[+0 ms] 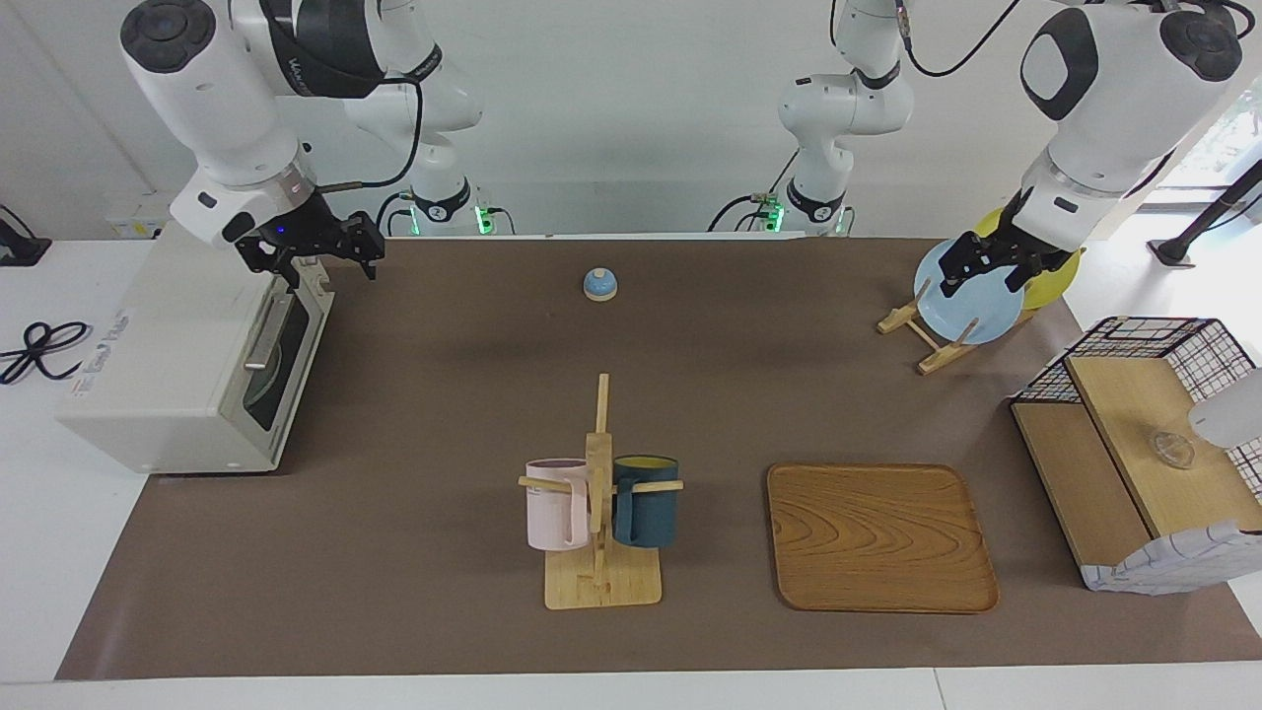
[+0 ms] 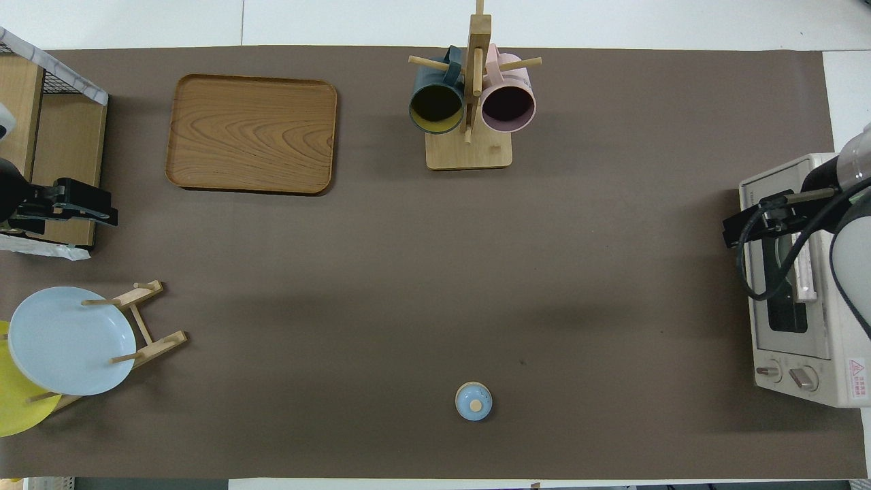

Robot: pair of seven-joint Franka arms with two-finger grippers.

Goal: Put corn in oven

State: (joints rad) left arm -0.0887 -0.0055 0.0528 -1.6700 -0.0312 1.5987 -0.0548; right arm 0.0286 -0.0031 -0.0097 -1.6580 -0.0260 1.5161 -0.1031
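My right end effector (image 1: 314,258) hangs over the upper edge of the oven (image 1: 168,365), its black fingers spread apart with nothing between them. The oven is a boxy off-white metal shell at the right arm's end of the table (image 1: 444,394), its glass door shut, with a flat metal bar handle (image 1: 261,335) across the pane and two small round knobs at the end of the front nearer to the robots. I cannot see the corn anywhere; through the dark glass only a dim rounded shape shows, and I cannot tell what it is.

My left end effector (image 1: 971,264) waits in the air near the pale blue plate (image 1: 971,301), released and holding nothing. That smooth round plate leans in a slatted wooden rack (image 1: 927,340), with a glossy yellow plate (image 1: 1050,281) tilted beside it.

A matte brown mat covers the table. A small blue domed bell (image 1: 599,284) sits on it, nearer to the robots than the wooden mug tree (image 1: 599,493), which carries a pink mug (image 1: 555,505) and a dark teal mug (image 1: 646,503) on its pegs. Beside the mug tree lies a rounded rectangular wooden tray (image 1: 879,537) with strong grain. At the left arm's end stands a wire-and-wood basket (image 1: 1144,444).
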